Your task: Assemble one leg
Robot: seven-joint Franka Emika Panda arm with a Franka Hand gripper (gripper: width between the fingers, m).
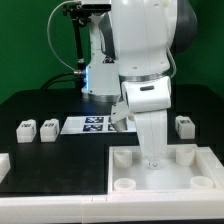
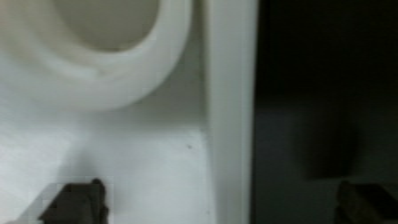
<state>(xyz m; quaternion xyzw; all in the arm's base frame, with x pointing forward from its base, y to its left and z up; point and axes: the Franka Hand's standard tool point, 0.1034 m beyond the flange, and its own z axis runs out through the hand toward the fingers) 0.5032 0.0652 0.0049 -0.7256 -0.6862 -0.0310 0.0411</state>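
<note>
Jaws stand spread wide, holding nothing, low over the large white square plastic tray (image 1: 175,172). One small white blocky tagged leg (image 1: 184,125) stands on the black counter (image 1: 60,148), just beyond the tray's far corner at the exterior view's right. Judged light, rigid, smooth: grip across flat sides.

The tray (image 1: 165,180) lies at the front of the counter (image 1: 60,150), on the exterior view's right. The marker board (image 1: 92,124) lies farther back, near the middle. One leg (image 1: 22,128) and a second leg (image 1: 47,127) sit side by side on the board's left in that view. A third leg (image 1: 184,125) sits behind the tray, on that view's right.
</note>
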